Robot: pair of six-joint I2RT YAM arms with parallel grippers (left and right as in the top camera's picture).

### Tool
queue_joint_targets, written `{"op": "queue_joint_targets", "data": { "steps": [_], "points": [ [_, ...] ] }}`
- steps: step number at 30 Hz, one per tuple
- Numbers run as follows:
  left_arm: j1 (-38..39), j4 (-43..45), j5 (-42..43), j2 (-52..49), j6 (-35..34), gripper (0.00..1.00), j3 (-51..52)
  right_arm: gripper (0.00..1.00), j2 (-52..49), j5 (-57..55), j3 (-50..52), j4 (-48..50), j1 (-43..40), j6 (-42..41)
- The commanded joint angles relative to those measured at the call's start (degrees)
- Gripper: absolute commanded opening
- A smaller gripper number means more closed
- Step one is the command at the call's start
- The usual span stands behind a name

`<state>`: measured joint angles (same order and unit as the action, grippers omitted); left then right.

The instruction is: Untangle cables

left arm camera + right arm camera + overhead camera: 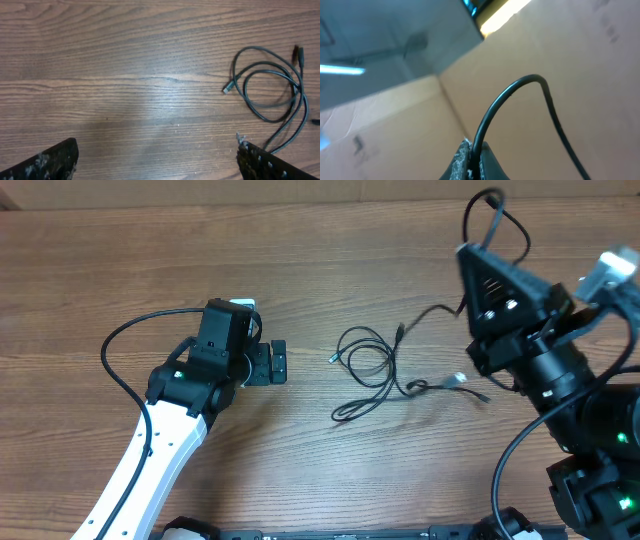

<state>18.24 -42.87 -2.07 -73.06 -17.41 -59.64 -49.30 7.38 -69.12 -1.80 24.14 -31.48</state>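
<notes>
cables (388, 375): black loops | left hand (157, 159): wide open, empty | right hand (472, 160): apparently pinching one

even light, soft glare on table (150, 102)

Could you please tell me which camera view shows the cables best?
Overhead: nearly the whole tangle of cables shows, loops and plug tips alike. The left wrist view cuts the cables off at its right edge. The right wrist view shows only one strand, pinched in the right gripper, jaws shut.
</notes>
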Motion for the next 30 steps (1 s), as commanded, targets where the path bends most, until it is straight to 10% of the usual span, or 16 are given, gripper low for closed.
{"op": "queue_joint_targets", "data": {
  "steps": [1,13,30],
  "points": [
    [-0.2,0.0,0.6,0.0,1.1,1.0,-1.0,0.04,0.3,-8.7,-1.2,4.5,0.3,0.2],
    [-0.2,0.0,0.6,0.0,1.1,1.0,-1.0,0.04,0.3,-31.1,-1.2,18.3,0.2,0.7],
    [-0.2,0.0,0.6,0.0,1.1,1.0,-1.0,0.04,-4.0,-61.5,-1.2,34.2,0.0,40.6]
  ]
}}
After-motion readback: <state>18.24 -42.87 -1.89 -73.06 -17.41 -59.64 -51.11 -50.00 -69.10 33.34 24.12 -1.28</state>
